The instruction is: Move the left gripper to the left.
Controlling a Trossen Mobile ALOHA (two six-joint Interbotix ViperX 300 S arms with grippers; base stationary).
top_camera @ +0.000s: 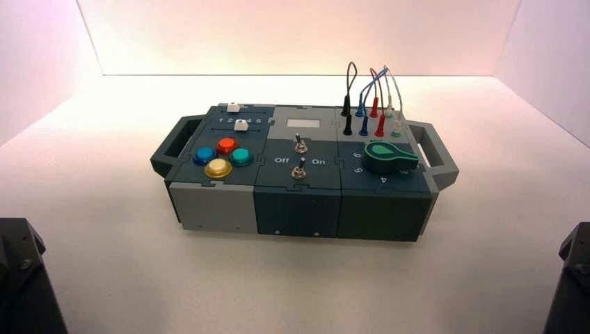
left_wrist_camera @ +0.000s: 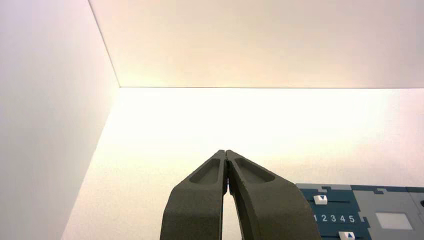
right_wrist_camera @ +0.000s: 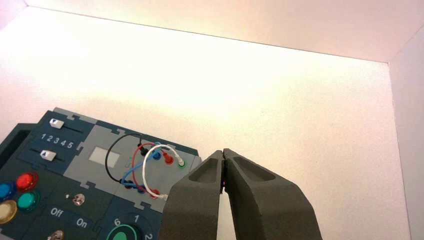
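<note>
My left gripper (left_wrist_camera: 226, 151) is shut and empty, hanging over the bare white floor off the box's left end. The box's slider panel (left_wrist_camera: 334, 210) with two white sliders and the digits 1 2 3 4 5 shows beside it. In the high view only the left arm's dark base (top_camera: 21, 278) shows at the lower left corner. My right gripper (right_wrist_camera: 223, 151) is shut and empty, beside the box's wire panel (right_wrist_camera: 150, 167). The right arm's base (top_camera: 572, 278) sits at the lower right corner.
The box (top_camera: 299, 170) stands mid-floor with dark handles at both ends. It bears four coloured buttons (top_camera: 221, 156), two toggle switches (top_camera: 300, 156) lettered Off and On, a green knob (top_camera: 388, 156) and looped wires (top_camera: 369, 97). White walls enclose the floor on three sides.
</note>
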